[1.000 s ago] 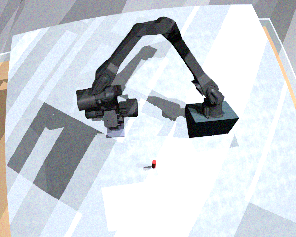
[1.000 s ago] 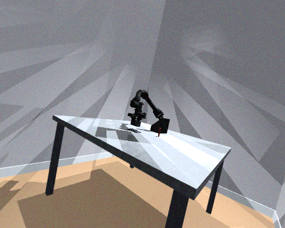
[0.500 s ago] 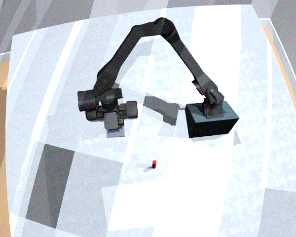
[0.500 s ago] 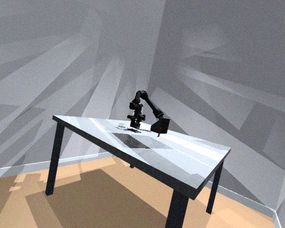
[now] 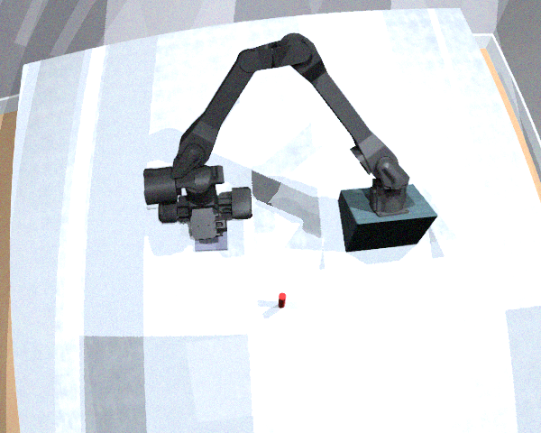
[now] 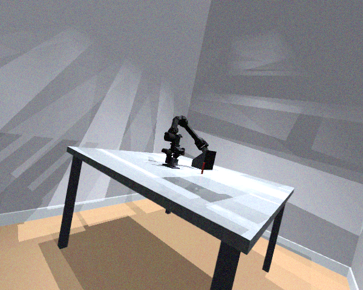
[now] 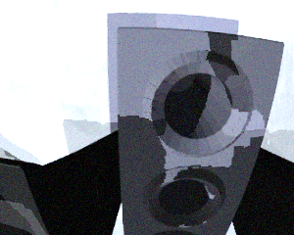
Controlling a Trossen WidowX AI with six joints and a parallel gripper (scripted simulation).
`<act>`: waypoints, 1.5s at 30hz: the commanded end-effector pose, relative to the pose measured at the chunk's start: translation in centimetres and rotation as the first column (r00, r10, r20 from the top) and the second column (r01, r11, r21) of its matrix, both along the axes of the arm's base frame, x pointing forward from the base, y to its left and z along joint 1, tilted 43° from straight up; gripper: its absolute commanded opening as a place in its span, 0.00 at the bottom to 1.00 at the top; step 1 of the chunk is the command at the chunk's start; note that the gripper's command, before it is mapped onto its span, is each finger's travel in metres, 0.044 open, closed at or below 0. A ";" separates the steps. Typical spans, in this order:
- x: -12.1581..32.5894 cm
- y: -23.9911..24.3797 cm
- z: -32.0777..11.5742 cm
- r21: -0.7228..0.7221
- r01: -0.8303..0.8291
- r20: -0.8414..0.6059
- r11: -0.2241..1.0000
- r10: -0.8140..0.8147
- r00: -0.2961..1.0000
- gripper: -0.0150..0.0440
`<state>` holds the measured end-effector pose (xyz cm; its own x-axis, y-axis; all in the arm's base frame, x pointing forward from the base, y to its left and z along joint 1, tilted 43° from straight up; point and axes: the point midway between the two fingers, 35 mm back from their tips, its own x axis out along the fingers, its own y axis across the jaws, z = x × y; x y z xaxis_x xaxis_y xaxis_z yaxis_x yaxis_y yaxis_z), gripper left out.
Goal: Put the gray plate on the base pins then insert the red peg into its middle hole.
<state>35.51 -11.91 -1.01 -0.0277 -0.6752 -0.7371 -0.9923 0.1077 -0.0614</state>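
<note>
My gripper (image 7: 173, 135) (image 6: 172, 162) is shut on the gray plate (image 7: 132, 78), with a dark finger on each side of it. The plate's round holes face the wrist camera; the lowest hole is cut off by the frame's bottom. The lavender base (image 7: 171, 21) (image 5: 211, 244) lies beneath the plate and shows past its top and left edges. The base's pins are hidden, and I cannot tell the height of the gap between plate and base. The red peg (image 5: 281, 300) (image 6: 202, 168) stands upright on the table, away from the gripper.
The arm's teal and black mounting block (image 5: 387, 233) (image 6: 210, 160) stands to the right of the gripper in the top view. The peg stands between the base and that block, lower in that view. Patchy light and shadows cross the white table (image 5: 354, 326) (image 6: 128, 162).
</note>
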 end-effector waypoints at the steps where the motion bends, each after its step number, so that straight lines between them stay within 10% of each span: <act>1: 0.0 0.0 0.0 0.000 0.003 0.002 1.000 -0.003 1.000 0.25; 18: 0.0 0.0 0.0 0.000 0.003 0.002 1.000 -0.003 1.000 1.00; 38: 0.7 8.3 8.2 0.003 0.010 0.002 1.000 -0.010 1.000 1.00; 45: -0.4 12.2 5.4 0.078 0.365 0.332 0.928 -0.370 0.868 1.00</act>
